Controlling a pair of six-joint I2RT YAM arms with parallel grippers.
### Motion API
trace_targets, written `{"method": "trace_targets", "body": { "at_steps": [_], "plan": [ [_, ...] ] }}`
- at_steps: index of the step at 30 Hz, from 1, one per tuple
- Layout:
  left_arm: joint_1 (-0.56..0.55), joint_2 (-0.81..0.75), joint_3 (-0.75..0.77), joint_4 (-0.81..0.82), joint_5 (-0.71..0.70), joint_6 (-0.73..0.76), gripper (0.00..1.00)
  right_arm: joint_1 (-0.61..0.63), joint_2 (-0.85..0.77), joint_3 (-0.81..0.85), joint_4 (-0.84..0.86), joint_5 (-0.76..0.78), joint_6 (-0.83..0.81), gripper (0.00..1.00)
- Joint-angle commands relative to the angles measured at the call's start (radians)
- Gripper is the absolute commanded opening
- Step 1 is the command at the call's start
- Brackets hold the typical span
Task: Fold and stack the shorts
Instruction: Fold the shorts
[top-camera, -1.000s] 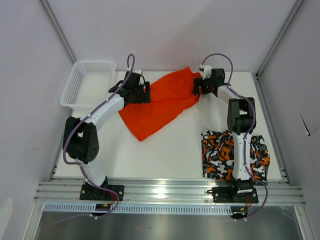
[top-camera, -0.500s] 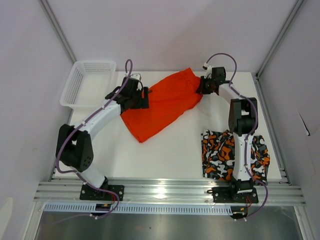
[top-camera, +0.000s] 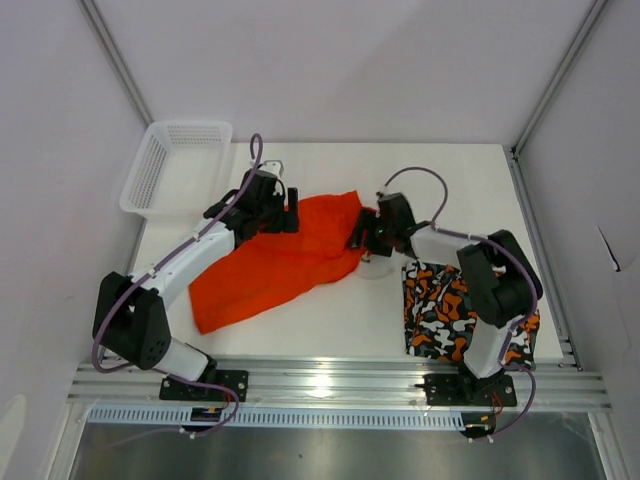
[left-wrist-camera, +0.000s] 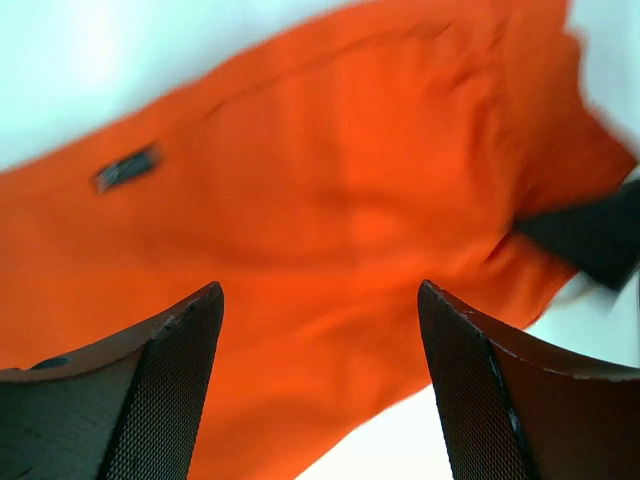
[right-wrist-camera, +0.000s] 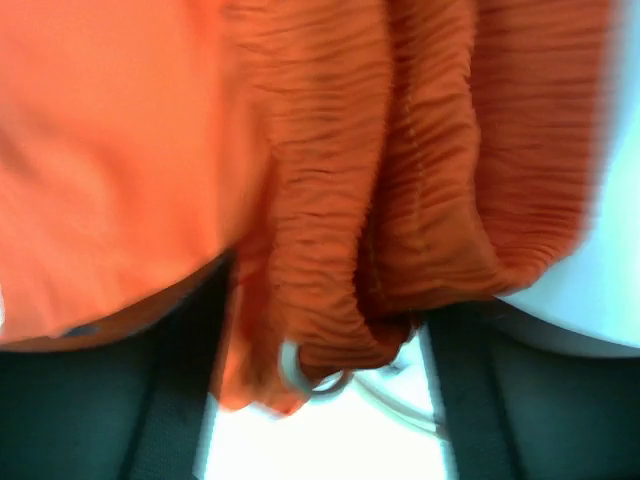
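1. Left claw (top-camera: 289, 212): released. Its two black textured fingers (left-wrist-camera: 165, 390) stand wide apart above the plain bright orange fabric shorts (top-camera: 270, 265), and no cloth is pinched between them. In the left wrist view, the orange cloth fills the gap between the fingers and extends beyond them. A small dark label (left-wrist-camera: 125, 170) lies on the cloth ahead of the claw and to its left.

2. Right claw (top-camera: 362, 232): state cannot be told. In the right wrist view, the gathered, ribbed waistband of the orange shorts sits bunched between the two dark fingers, with a loop of white drawstring (right-wrist-camera: 330, 385) hanging below it. The picture is blurred, so it does not show whether the fingers press the cloth or only stand around it.

3. Orange shorts: they lie spread on the white bench (top-camera: 330, 325), spanning from one claw to the other. One leg trails away from the left claw toward the arm bases.

4. Folded shorts patterned in orange, black, white and grey blotches (top-camera: 440, 310): they lie flat on the bench near the right claw, on its base side. The right arm crosses over them.

5. White plastic mesh basket (top-camera: 150, 175): it stands beyond the left claw, to its left, apart from it.
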Motion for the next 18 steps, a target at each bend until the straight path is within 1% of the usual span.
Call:
{"method": "trace_targets", "body": {
  "at_steps": [1, 2, 3, 6, 7, 8, 10, 11, 13, 17, 18],
  "plan": [
    [-0.018, -0.059, -0.025, 0.017, -0.025, -0.009, 0.80, 0.170, -0.099, -0.049, 0.011, 0.200, 0.110, 0.91],
    [-0.019, -0.062, -0.029, 0.017, -0.025, -0.009, 0.80, 0.210, -0.118, -0.048, -0.049, 0.223, 0.096, 0.97],
    [-0.022, -0.067, -0.032, 0.025, -0.024, -0.007, 0.81, 0.214, -0.137, -0.049, -0.065, 0.248, 0.081, 0.99],
    [-0.033, -0.078, -0.049, 0.045, -0.022, -0.007, 0.81, 0.231, -0.208, -0.035, -0.149, 0.288, -0.016, 1.00],
    [-0.038, -0.079, -0.060, 0.051, -0.021, -0.007, 0.81, 0.237, -0.226, -0.023, -0.181, 0.330, -0.043, 1.00],
    [-0.039, -0.079, -0.066, 0.057, -0.021, -0.013, 0.81, 0.251, -0.234, -0.005, -0.225, 0.338, -0.104, 0.99],
    [-0.041, -0.076, -0.071, 0.084, -0.012, -0.023, 0.81, 0.265, -0.246, 0.008, -0.259, 0.355, -0.146, 0.99],
    [-0.042, -0.073, -0.104, 0.097, -0.008, -0.027, 0.81, 0.283, -0.248, 0.009, -0.278, 0.364, -0.189, 0.99],
    [-0.042, -0.061, -0.111, 0.114, 0.004, -0.043, 0.81, 0.300, -0.244, 0.015, -0.295, 0.392, -0.212, 0.99],
    [-0.042, -0.041, -0.135, 0.124, -0.025, -0.076, 0.81, 0.349, -0.224, 0.008, -0.238, 0.329, -0.289, 1.00],
    [-0.041, -0.044, -0.137, 0.123, -0.033, -0.090, 0.81, 0.384, -0.221, 0.009, -0.230, 0.343, -0.324, 1.00]
  ]
}}
